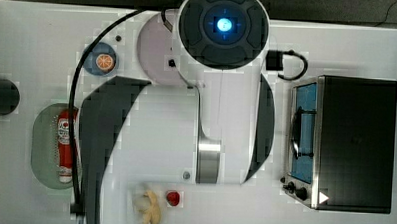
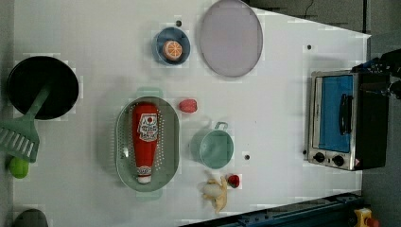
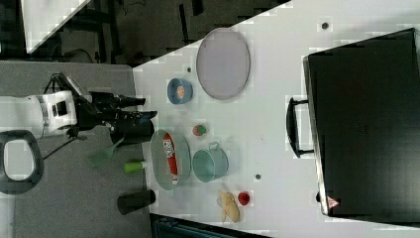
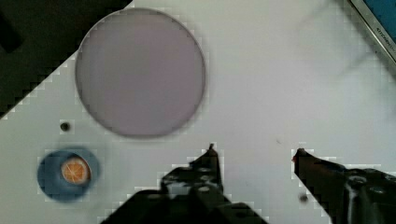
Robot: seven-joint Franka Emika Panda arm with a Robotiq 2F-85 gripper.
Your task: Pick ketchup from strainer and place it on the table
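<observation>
The ketchup (image 2: 145,137), a slim red bottle with a white label and white cap, lies lengthwise in the pale green strainer (image 2: 124,151) on the white table (image 2: 283,94). In the top view the ketchup (image 1: 65,145) rests in the strainer (image 1: 43,136) at the top view's left, beside the arm's dark link. The right view has the ketchup (image 3: 170,153) in the strainer (image 3: 158,153), with my gripper (image 3: 146,108) apart from it, up towards the right view's left. In the wrist view my gripper (image 4: 255,150) is open over bare table, nothing between its fingertips (image 4: 211,150).
A green cup (image 2: 213,147) stands beside the strainer, with a strawberry (image 2: 187,105), a banana (image 2: 215,191) and a small red fruit (image 2: 233,180) nearby. A blue bowl (image 2: 171,46) holding an orange slice, a purple plate (image 2: 231,38) and a toaster oven (image 2: 343,120) occupy the table.
</observation>
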